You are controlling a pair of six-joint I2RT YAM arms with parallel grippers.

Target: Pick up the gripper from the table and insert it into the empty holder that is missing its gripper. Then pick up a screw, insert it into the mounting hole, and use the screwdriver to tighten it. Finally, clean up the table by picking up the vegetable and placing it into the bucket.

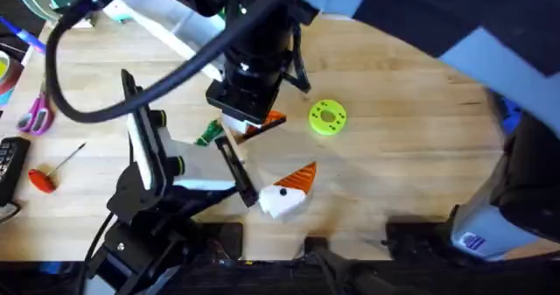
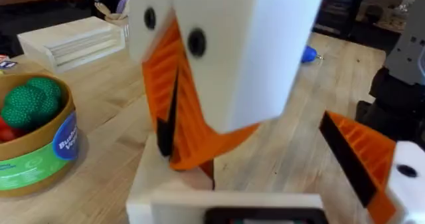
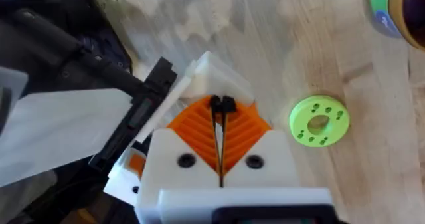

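My right gripper point(image 1: 252, 124) point(image 3: 222, 106) reaches across the middle, shut, with its orange tips down on the white holder point(image 3: 211, 72) point(image 2: 169, 194) of the left arm. Something small and dark sits at those tips; I cannot tell what it is. I cannot tell the loose gripper apart from the right arm's orange fingers point(image 2: 189, 117). My left gripper point(image 1: 265, 159) is open, with its orange finger point(image 2: 362, 154) far from the holder. The green vegetable point(image 1: 207, 135) lies in the bucket. The bucket point(image 2: 40, 154) point(image 3: 398, 11) stands nearby. A blue screwdriver point(image 2: 309, 53) lies farther off.
A lime-green ring disc point(image 1: 328, 117) point(image 3: 319, 121) lies just right of the grippers. A red-handled thin tool point(image 1: 44, 179) and pink scissors point(image 1: 35, 113) lie at the table's left. A white box point(image 2: 70, 41) stands behind the bucket. The right arm's base point(image 1: 516, 199) stands at the right.
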